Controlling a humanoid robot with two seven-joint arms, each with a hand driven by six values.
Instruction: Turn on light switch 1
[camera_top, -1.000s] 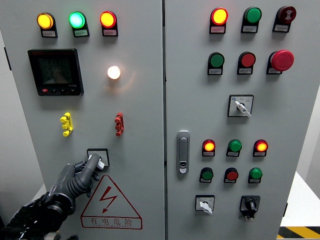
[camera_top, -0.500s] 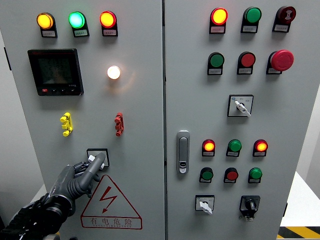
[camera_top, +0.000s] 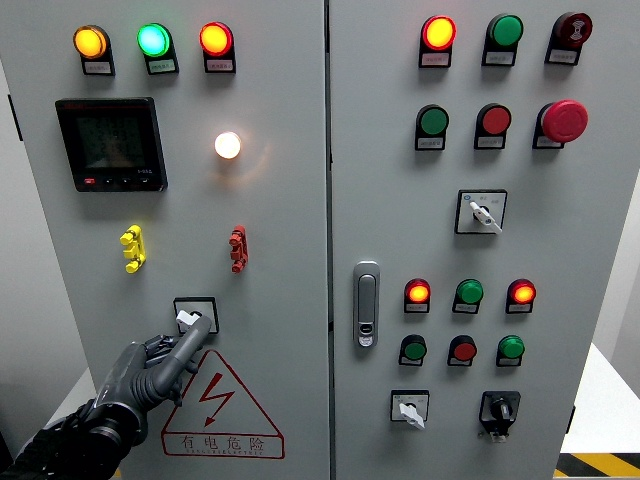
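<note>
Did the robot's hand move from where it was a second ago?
Yes. The left hand has dropped slightly down and right: its fingertip now sits at the lower edge of the switch, closer to the warning triangle.

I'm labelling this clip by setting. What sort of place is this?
Likely an industrial or training room, facing an electrical control cabinet: indicator lamps, push buttons, a digital meter and a high-voltage warning sign. The left hand reaches a rotary switch.
</note>
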